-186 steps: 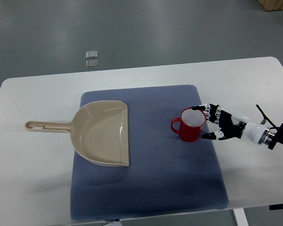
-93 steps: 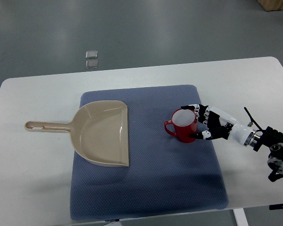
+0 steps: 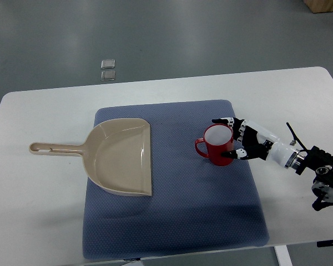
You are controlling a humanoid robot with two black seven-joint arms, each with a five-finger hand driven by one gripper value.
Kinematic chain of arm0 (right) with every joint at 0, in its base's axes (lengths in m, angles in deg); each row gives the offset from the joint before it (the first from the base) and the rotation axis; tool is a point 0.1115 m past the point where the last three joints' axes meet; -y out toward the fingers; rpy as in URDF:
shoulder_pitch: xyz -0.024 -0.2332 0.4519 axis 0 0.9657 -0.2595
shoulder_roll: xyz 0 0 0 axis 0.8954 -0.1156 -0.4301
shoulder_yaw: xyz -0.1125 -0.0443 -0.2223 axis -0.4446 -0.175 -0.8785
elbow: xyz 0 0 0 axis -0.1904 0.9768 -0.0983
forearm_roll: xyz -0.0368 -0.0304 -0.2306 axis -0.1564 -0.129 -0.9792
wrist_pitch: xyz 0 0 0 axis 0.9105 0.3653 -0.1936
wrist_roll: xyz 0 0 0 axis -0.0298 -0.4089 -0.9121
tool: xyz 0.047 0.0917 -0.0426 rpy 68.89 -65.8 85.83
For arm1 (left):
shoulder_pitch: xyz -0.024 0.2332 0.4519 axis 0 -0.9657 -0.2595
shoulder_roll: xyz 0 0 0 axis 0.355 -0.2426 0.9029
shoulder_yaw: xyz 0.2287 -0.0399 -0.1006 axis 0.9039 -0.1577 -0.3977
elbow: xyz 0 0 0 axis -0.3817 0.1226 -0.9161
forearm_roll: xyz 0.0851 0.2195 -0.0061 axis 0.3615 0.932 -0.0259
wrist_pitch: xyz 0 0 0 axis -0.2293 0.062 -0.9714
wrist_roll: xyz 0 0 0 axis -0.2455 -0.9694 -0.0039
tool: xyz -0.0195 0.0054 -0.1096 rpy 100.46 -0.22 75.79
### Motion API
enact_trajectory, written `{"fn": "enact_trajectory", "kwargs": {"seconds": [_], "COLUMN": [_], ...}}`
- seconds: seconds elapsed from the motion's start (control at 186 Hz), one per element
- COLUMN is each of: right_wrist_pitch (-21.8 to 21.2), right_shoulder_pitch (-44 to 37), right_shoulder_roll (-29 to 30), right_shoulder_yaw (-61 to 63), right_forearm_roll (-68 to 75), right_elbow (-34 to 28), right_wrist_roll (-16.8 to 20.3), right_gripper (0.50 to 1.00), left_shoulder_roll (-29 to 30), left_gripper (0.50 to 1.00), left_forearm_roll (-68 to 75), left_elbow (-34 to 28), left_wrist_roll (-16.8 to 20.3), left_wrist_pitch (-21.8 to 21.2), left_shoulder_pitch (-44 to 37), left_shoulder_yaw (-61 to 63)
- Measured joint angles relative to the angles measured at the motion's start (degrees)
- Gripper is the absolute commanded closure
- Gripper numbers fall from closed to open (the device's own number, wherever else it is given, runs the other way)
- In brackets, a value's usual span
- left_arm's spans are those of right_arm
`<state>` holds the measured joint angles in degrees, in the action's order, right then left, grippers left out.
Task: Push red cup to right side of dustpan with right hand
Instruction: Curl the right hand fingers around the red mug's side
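One arm is in view, entering from the right edge; its right hand (image 3: 243, 143) lies low over the mat (image 3: 177, 221), pressed against the right side of the cup (image 3: 217, 145). The fingers (image 3: 224, 121) are spread apart and gently curved (they cup the wall without closing round it): upper fingertips touch the far right of the rim, while a lower fingertip touches the near right of the body. The wrist and forearm run back toward the right across the bare table (image 3: 39, 205), ending in dark joint hardware near the picture's edge.

The cup is red with a pale interior, upright, mouth upward, its handle pointing left toward the dustpan (image 3: 119, 157). It stands on the right half of the mat, to the right of the dustpan and apart from it, with a strip of blue mat showing between them.

The dustpan is beige and lies flat on the left part of the mat, its straight open lip facing right toward the cup. Its handle (with a hanging slot at the end) extends left off the mat onto the white tabletop.

The mat is blue-grey, textured, roughly square, and reaches the table's near edge. Beyond the table, two small pale squares (image 3: 107, 70) lie on the grey floor.
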<state>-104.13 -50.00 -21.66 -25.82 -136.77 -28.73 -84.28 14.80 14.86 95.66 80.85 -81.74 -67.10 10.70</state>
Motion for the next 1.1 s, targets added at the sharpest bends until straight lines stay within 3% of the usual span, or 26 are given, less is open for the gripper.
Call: {"fn": "enact_trajectory", "kwargs": {"seconds": [1.1], "right_wrist_pitch": [1.18], "right_shoulder_pitch": [0.1], "right_shoulder_roll": [4.66], "right_shoulder_yaw": [-0.18], "right_forearm_roll": [-0.06], "right_elbow": [3.64], "right_wrist_roll": [0.0], "right_gripper": [0.566], "left_shoulder_roll": [0.0], "left_gripper": [0.5], "left_forearm_roll": [0.0], "left_elbow": [-0.09], "left_wrist_roll": [-0.01], "left_wrist_pitch": [-0.02], "left_shoulder_pitch": [-0.64], "left_shoulder_yaw": [-0.09]}}
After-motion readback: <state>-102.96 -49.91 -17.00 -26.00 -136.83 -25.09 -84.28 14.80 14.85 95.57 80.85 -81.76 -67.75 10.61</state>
